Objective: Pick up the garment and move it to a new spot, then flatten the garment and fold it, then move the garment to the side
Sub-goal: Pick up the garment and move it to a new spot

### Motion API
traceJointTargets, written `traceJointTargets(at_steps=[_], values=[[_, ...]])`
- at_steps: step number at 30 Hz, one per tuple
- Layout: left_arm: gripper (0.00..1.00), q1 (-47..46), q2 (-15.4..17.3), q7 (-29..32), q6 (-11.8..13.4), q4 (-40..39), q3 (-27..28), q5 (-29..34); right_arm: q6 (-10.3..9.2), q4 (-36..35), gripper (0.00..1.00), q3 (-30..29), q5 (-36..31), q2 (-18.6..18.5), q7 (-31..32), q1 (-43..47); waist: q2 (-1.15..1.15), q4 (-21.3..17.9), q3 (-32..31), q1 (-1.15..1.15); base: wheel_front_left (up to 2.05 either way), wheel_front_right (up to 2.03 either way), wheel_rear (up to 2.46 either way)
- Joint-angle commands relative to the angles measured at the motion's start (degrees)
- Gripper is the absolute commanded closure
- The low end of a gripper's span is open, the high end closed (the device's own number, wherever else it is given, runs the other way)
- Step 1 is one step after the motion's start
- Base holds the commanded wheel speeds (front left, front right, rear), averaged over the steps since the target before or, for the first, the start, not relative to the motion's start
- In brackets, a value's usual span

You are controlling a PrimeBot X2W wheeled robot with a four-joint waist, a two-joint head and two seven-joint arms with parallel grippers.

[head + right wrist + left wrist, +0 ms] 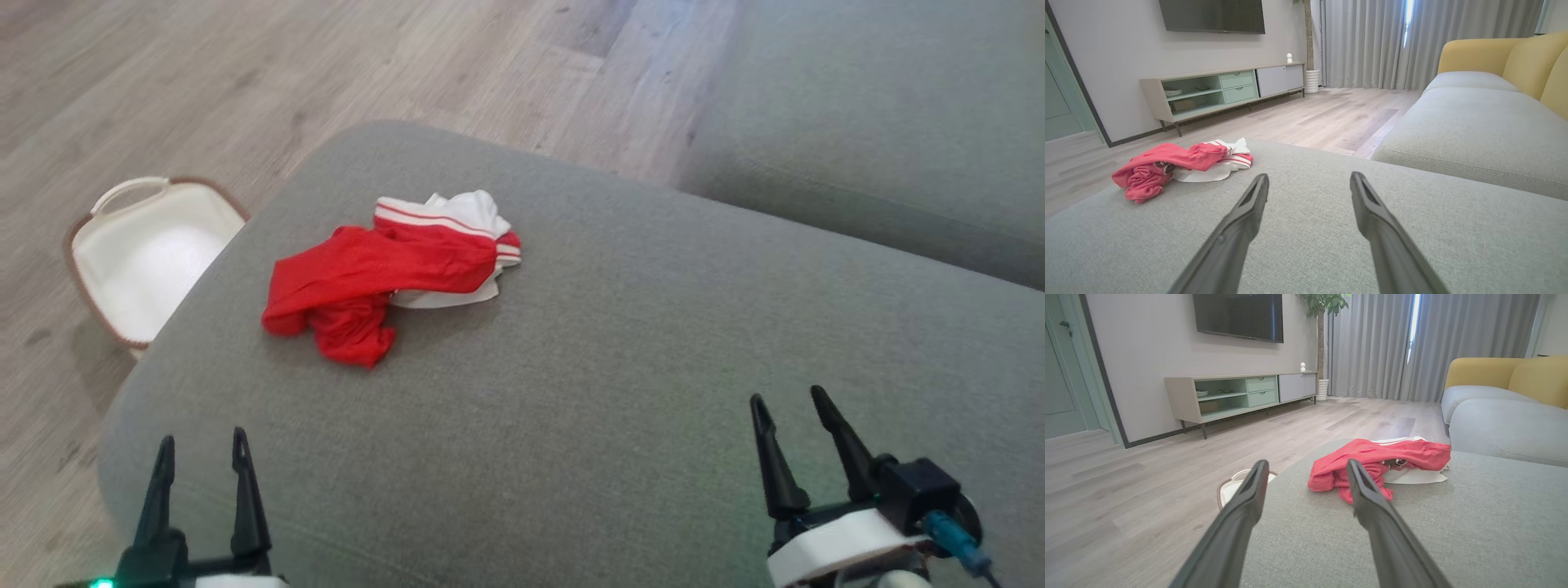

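Just crumpled red/wht garment [384, 273] on cushion [571, 408]

Soft red-and-white cloth garment [392, 269] on matt grey woven upholstery [571, 392]; pale wood-grain floor [204, 82].

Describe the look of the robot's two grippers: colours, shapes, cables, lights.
Both the left gripper and the right gripper have two long black fingers that taper to pointed tips. The left one has a black base with a small green light. The right one sits on a white rounded housing with a black box and a teal cable plug.
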Motion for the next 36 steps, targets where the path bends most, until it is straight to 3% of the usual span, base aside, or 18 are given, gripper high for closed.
traceJointTargets(at_steps=[1, 7, 15, 22, 26, 36], values=[[0.00, -4.0, 0.6, -0.3, 0.0, -2.0, 1.8, 0.5, -0.05, -1.5, 0.00, 1.0, 0.3, -1.7, -0.7, -2.5, 0.00, 0.8, 0.8, -0.01, 0.00, 0.00, 0.00], [0.00, -11.6, 2.8, -0.3, -1.7, -1.6, 1.3, 1.7, -0.05, -2.2, 0.00, -0.4, 0.1, -3.9, -0.7, -1.0, 0.00, 2.1, 2.2, -0.01, 0.00, 0.00, 0.00], [0.00, -26.5, 4.5, -0.3, -4.1, 2.3, 0.0, 1.4, -0.05, -4.2, 0.00, 1.5, -0.7, -9.7, -0.7, -3.3, 0.00, -2.9, 10.1, -0.01, 0.00, 0.00, 0.00], [0.00, -41.4, 5.0, 3.6, -7.5, 13.2, -2.9, 0.7, -0.05, -5.8, 0.00, 1.3, -0.4, -15.1, -0.7, -5.6, 0.00, -6.1, 16.5, -0.01, 0.00, 0.00, 0.00], [0.00, -49.7, 4.5, 8.9, -9.1, 23.1, -3.9, -1.6, -0.05, -6.8, 0.00, 0.6, 0.1, -18.1, -0.7, -7.0, 0.00, -7.5, 21.1, -0.01, 0.00, 0.00, 0.00], [0.00, -62.6, 3.5, 16.8, -8.9, 47.1, -3.8, -4.4, -0.05, -9.1, 0.00, 0.2, 0.9, -22.8, -0.7, -10.3, 0.00, -9.0, 30.0, -0.01, 0.00, 0.00, 0.00]])
